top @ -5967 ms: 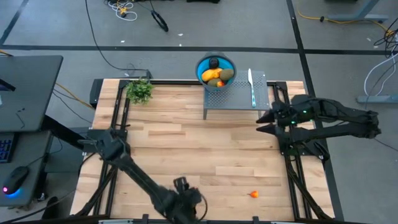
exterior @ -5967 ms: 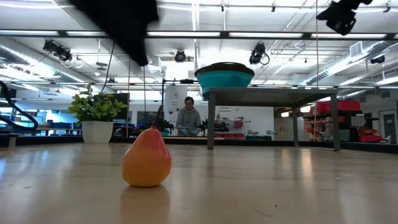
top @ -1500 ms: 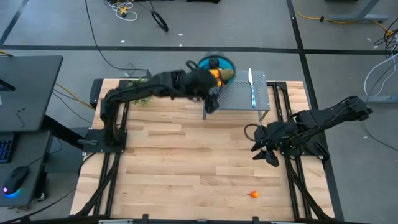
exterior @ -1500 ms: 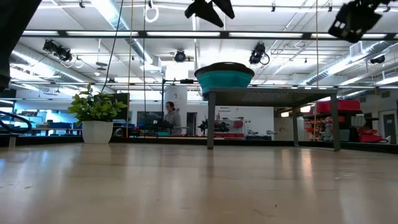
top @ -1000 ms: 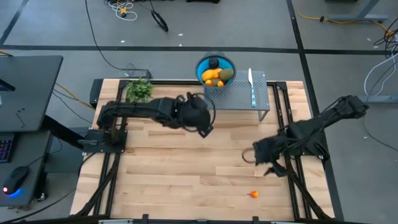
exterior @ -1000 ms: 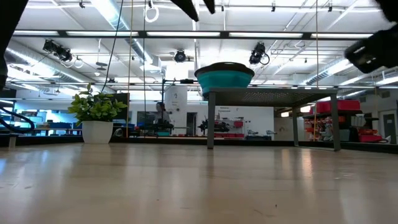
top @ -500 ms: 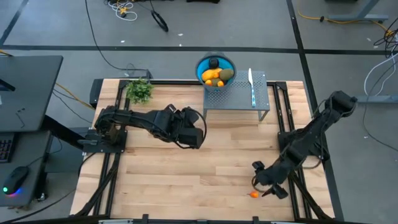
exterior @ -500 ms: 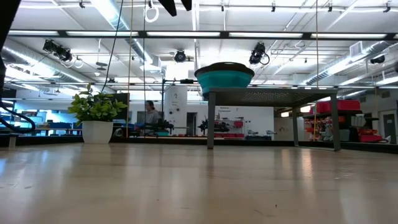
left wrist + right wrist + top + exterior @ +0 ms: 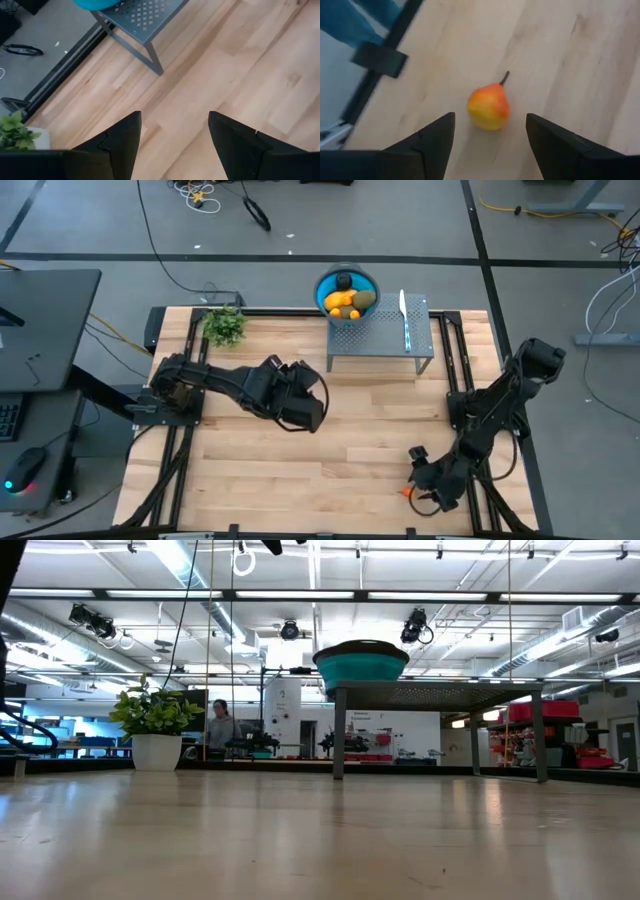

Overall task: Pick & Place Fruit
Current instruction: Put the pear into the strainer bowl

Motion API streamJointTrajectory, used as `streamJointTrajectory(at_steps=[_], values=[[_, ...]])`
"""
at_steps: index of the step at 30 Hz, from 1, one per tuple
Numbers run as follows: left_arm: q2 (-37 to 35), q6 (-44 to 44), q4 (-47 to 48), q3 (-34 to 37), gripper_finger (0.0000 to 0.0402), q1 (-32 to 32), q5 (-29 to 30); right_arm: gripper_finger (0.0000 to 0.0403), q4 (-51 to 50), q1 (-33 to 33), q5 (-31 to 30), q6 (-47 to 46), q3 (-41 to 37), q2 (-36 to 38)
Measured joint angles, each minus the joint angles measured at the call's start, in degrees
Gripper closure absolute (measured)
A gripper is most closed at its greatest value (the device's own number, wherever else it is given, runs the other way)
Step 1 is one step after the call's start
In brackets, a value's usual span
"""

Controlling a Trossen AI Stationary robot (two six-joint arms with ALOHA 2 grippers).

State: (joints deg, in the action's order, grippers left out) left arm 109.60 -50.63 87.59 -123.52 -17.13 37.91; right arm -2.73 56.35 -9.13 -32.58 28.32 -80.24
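A pale wooden worktop (image 9: 300, 450) sits in a dark frame on a grey floor with loose cables; the low view looks across it into a bright workshop where a person (image 9: 219, 726) stands far back. At the far edge a small grey perforated stand (image 9: 385, 332) carries a blue bowl (image 9: 322, 286) at its left end, holding yellow, brown-green and dark fruit (image 9: 347, 302), with a pale-handled knife (image 9: 403, 305) beside it. A potted green sprig (image 9: 224, 326) stands at the far left corner.

The middle and near left of the worktop are bare planks. The left gripper (image 9: 305, 409) hangs over the centre left, fingers (image 9: 122, 137) spread and holding nothing.

A small orange-red pear (image 9: 488, 107) lies near the worktop's near right corner, close to the right edge, on its side, stem flat against the wood. The right gripper (image 9: 425, 485) hovers right above it, its fingers (image 9: 437, 132) parted on either side of the pear, not touching it.
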Motion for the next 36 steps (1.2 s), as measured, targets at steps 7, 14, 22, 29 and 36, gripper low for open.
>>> streamJointTrajectory(at_steps=[7,14,22,29,36], values=[[0.00,-4.29,-0.04,0.00,0.0162,-1.82,-0.40,0.0152,5.38,0.74,-3.52,-1.79,0.08,-6.11],[0.00,-7.73,-0.04,0.00,0.0162,-2.93,-0.44,0.0189,5.38,2.46,-8.37,-6.10,0.27,-8.37],[0.00,-10.28,-0.11,0.00,0.0162,-3.02,-0.46,0.0253,4.66,3.05,-9.23,-7.18,0.15,-7.25],[0.00,-3.47,-8.35,0.00,0.0162,-3.57,-0.50,0.0263,-10.52,-1.29,-7.65,-14.15,4.99,7.36],[0.00,29.11,-37.20,-0.11,0.0162,-3.03,-3.86,0.0264,-7.39,-12.85,-7.65,-10.74,8.88,30.42]])
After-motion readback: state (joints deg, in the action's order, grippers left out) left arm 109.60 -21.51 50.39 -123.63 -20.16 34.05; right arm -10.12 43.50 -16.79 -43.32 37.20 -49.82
